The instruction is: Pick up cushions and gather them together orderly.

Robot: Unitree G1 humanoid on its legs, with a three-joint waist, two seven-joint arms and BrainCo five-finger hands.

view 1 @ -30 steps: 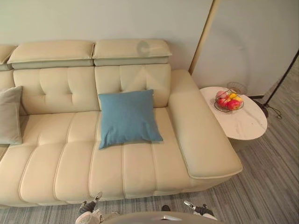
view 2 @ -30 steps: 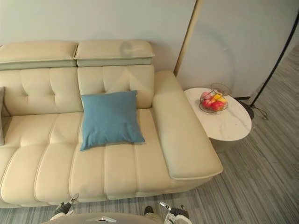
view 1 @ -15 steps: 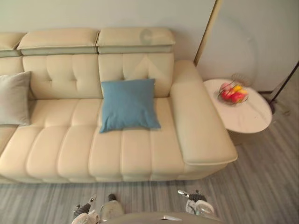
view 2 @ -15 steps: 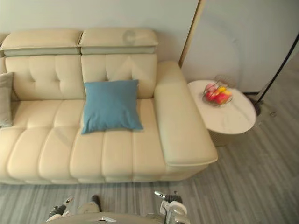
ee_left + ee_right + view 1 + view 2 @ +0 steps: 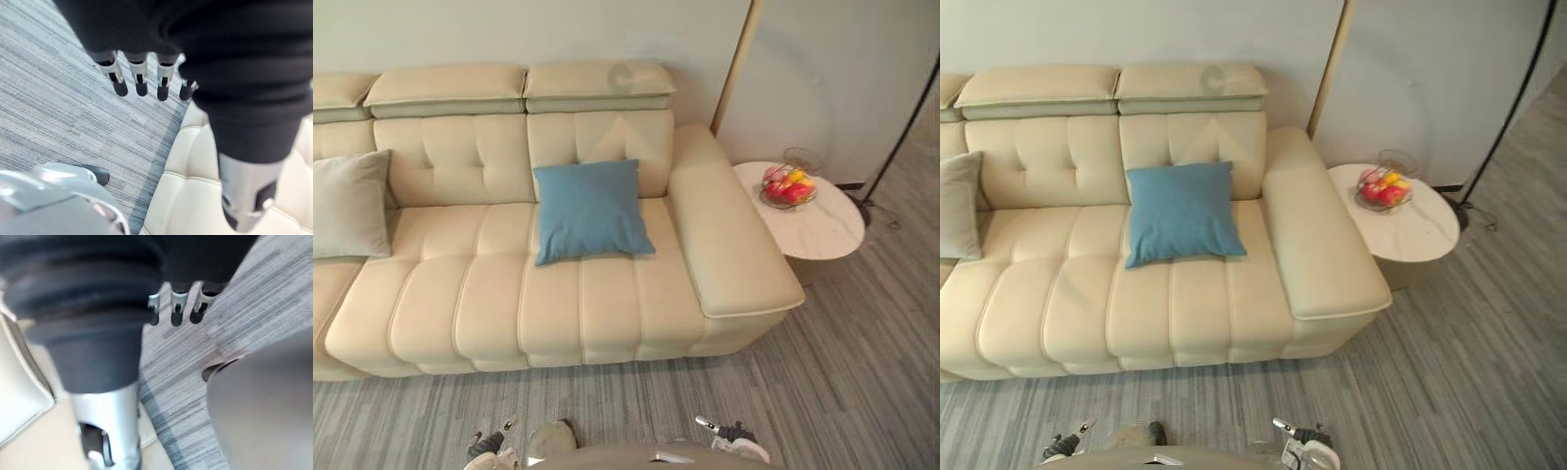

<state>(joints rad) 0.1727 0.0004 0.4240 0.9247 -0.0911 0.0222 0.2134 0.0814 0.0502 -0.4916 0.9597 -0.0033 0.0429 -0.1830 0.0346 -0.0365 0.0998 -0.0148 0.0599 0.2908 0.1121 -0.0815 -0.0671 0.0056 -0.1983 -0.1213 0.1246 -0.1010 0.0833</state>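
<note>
Blue cushion [image 5: 592, 211]: leaning on the sofa [image 5: 607, 304] back, straight ahead, well apart from me. Grey cushion [image 5: 350, 204]: far left on the seat, well apart from the blue, nearer my left hand [image 5: 140, 81] than my right hand [image 5: 176, 301]. Both hands: fingers straight, loose, empty, above the floor [image 5: 842, 372].

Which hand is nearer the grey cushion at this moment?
Left. The left hand hangs over the floor before the sofa, toward the end with the grey cushion; the right hand hangs toward the armrest end, farther off.
</note>
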